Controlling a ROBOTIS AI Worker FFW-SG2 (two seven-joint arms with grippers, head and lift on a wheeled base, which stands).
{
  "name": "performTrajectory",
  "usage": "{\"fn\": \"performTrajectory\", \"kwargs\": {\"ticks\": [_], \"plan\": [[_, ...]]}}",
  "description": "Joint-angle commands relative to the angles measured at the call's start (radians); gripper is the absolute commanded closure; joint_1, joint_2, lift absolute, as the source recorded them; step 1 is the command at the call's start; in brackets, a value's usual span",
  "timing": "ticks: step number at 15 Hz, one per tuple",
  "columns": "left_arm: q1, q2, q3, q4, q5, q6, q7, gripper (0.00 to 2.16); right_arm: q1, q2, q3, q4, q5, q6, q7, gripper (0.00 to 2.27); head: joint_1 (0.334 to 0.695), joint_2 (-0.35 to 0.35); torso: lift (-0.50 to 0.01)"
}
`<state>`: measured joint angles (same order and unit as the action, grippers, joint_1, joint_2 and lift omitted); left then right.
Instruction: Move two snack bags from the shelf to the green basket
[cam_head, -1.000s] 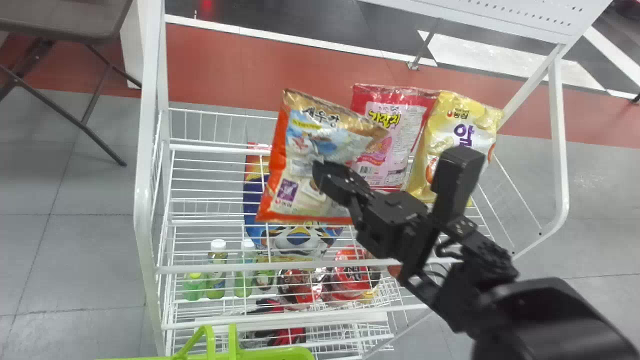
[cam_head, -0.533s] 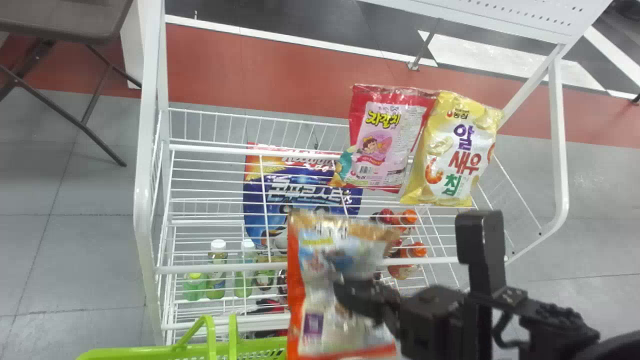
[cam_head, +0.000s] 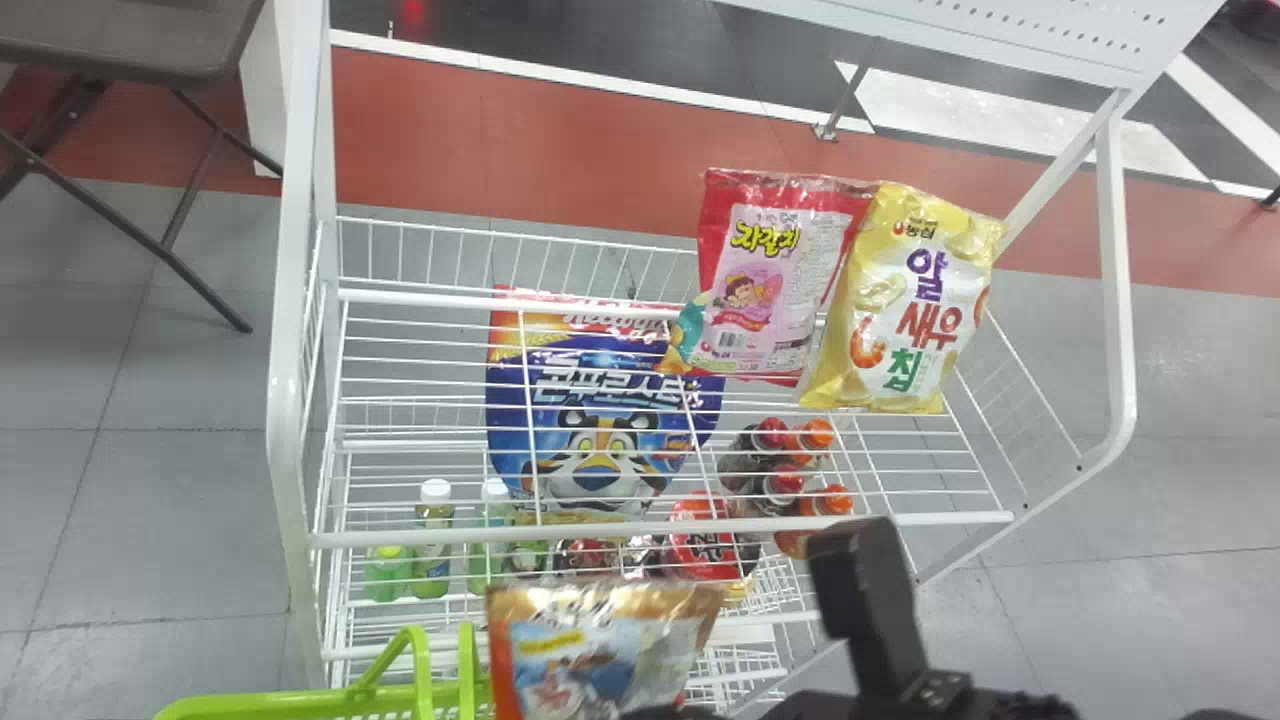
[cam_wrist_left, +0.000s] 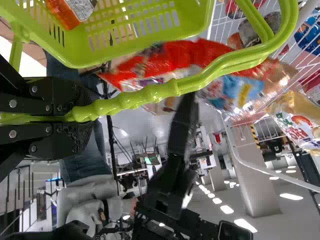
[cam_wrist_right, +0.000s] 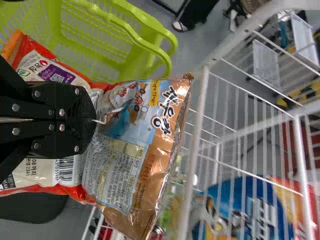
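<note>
So my right gripper (cam_head: 668, 713) has its fingers pinched tight on the orange snack bag (cam_head: 590, 650), right near the green basket (cam_head: 300, 703). Left gripper (cam_wrist_left: 82, 115)'s fingers are clamped on the handle (cam_wrist_left: 150, 94), red bag (cam_head: 770, 280) and yellow bag (cam_head: 900, 310) on the shelf (cam_head: 420, 299).

Left gripper (cam_wrist_left: 89, 113) clasping basket handle (cam_wrist_left: 150, 93), snack bag (cam_wrist_left: 175, 54)
</note>
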<state>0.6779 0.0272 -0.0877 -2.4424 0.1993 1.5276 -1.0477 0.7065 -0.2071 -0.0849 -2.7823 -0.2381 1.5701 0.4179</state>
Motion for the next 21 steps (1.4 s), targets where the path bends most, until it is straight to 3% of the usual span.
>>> {"fn": "performTrajectory", "kwargs": {"ticks": [1, 4, 10, 11, 12, 13, 14, 18, 21], "plan": [[0.0, 0.0, -0.006, -0.004, 0.0, 0.0, 0.0, 2.06, 0.01, -0.022, 0.102, 0.067, 0.036, 0.002, -0.031, 2.25, 0.695, -0.35, -0.016], [0.002, 0.0, -0.014, -0.01, -0.001, 0.0, 0.0, 2.06, -0.005, -0.055, 0.237, 0.213, 0.103, 0.002, -0.065, 2.25, 0.695, -0.35, -0.016], [0.028, 0.005, -0.009, -0.04, -0.001, 0.0, -0.002, 2.06, -0.045, -0.054, 0.306, 0.36, 0.112, -0.132, -0.077, 2.25, 0.695, -0.35, -0.016], [0.031, 0.005, -0.009, -0.043, -0.001, 0.0, -0.002, 2.06, -0.045, -0.054, 0.304, 0.36, 0.114, -0.141, -0.077, 2.12, 0.695, -0.35, -0.016], [0.034, 0.005, -0.009, -0.047, -0.001, 0.0, -0.002, 2.06, -0.047, -0.054, 0.289, 0.36, 0.114, -0.141, -0.077, 1.37, 0.695, -0.35, -0.016], [0.035, 0.005, -0.01, -0.05, -0.001, 0.0, -0.002, 2.06, -0.047, -0.055, 0.269, 0.36, 0.114, -0.147, -0.077, 0.14, 0.695, -0.35, -0.016], [0.038, 0.005, -0.01, -0.05, -0.001, 0.0, -0.002, 2.05, -0.047, -0.055, 0.247, 0.36, 0.114, -0.166, -0.077, 0.0, 0.695, -0.35, -0.016], [0.04, 0.003, -0.017, -0.049, -0.003, 0.0, 0.0, 2.06, -0.019, -0.052, 0.146, 0.288, 0.08, -0.172, -0.05, 0.06, 0.695, -0.35, -0.016], [0.042, 0.003, -0.018, -0.046, -0.006, -0.007, 0.002, 2.06, 0.001, -0.022, 0.085, 0.178, 0.037, -0.199, -0.014, 0.08, 0.695, -0.35, -0.016]]}}
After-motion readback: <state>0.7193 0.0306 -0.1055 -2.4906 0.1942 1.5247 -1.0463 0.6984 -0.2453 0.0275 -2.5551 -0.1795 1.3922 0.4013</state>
